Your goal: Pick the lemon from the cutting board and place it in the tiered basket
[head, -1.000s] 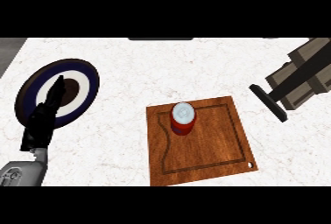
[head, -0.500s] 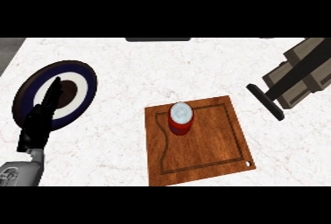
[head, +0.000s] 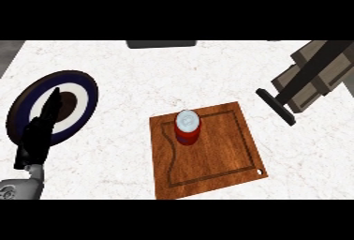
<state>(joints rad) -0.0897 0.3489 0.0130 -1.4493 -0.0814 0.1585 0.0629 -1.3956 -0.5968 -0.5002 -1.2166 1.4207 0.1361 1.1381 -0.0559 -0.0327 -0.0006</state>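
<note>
Board (head: 221, 159) lies at the middle of the counter (head: 138, 75), and the one thing on it is no lemon: a red can (head: 187, 127) with a silver top stands upright near the board's upper left corner, inside the groove. No lemon shows anywhere.

The tiered basket can be made out at the upper right. A dark slab (head: 161, 44) is cut off by the view's top edge, and I cannot tell what it is.

A plate (head: 79, 89) with dark and white rings sits well to the left of the board. The left hand (head: 38, 136) hangs over its near side, fingers straight and relaxed, holding nothing; it looks parked out of the way, not working.

The basket's frame (head: 275, 106) shows edge-on at the upper right, a flat black blade, just beyond the board's far right corner and apart from the can. No right hand shows, so I cannot judge which hand any pick would fall to.
</note>
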